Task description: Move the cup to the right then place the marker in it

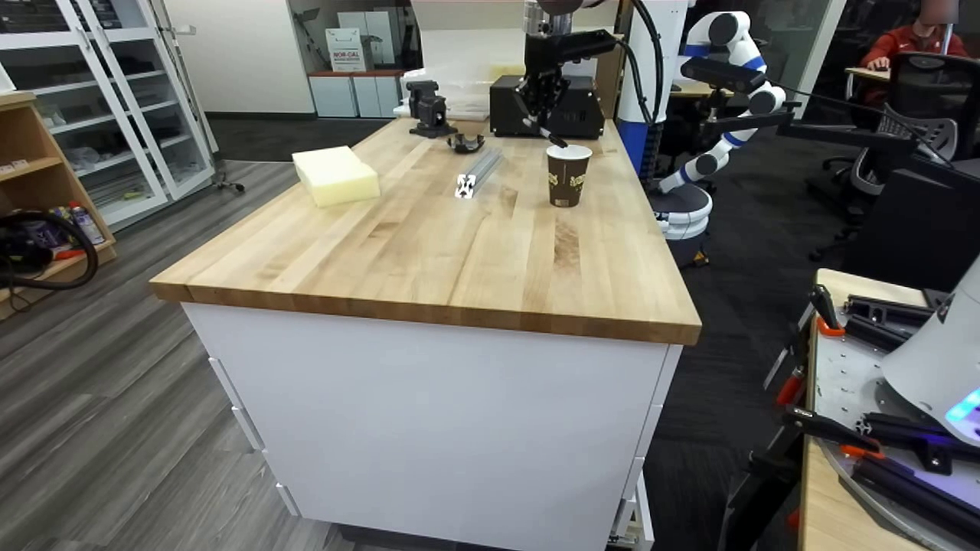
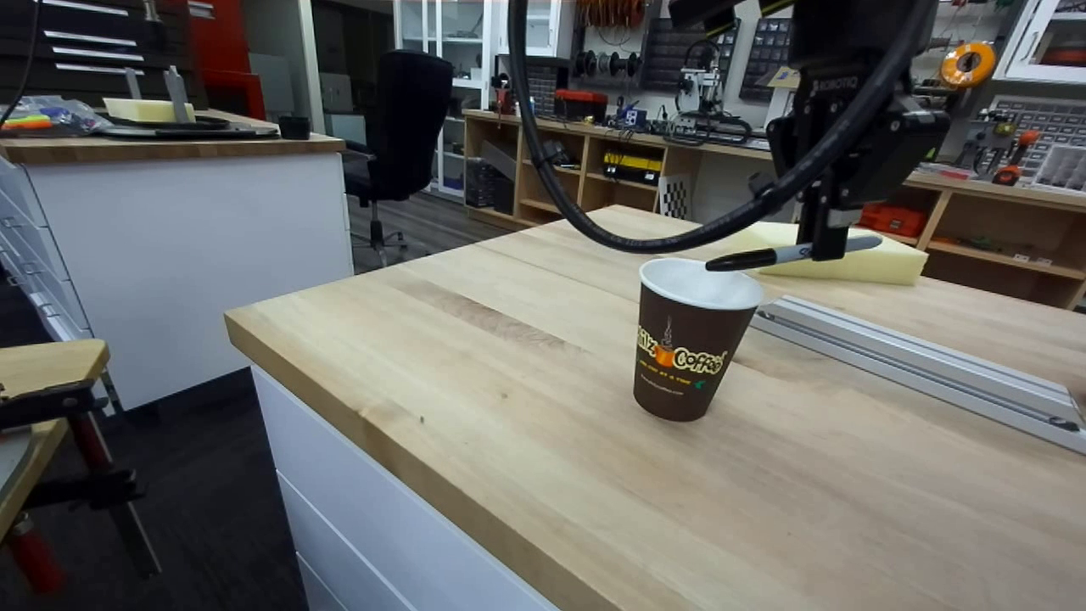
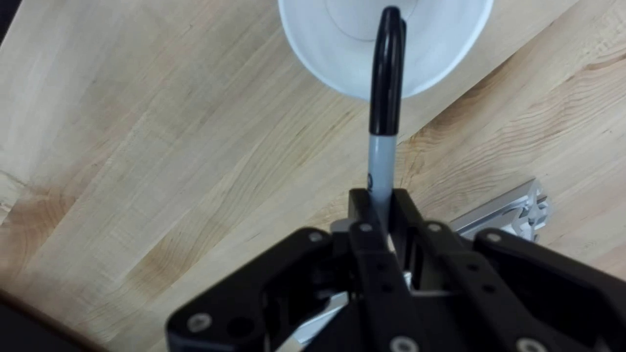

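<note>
marker (image 2: pixel 786 255) crosswise in the gripper (image 3: pixel 381 200), capped end over the cup (image 2: pixel 689 361)

Black fingers (image 3: pixel 360 208) downward in a narrow grip.

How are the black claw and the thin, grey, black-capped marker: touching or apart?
Touching: in the wrist view, the claw pinches the marker from both sides.

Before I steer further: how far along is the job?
Done: the marker is picked up, gripped in the claw. The cup stands upright; whether it was moved right, these pictures can't settle. In hand: the marker's capped end appears above the cup's mouth. Left: lowering it in, probably tilting it first as it's far from upright, then release.
</note>
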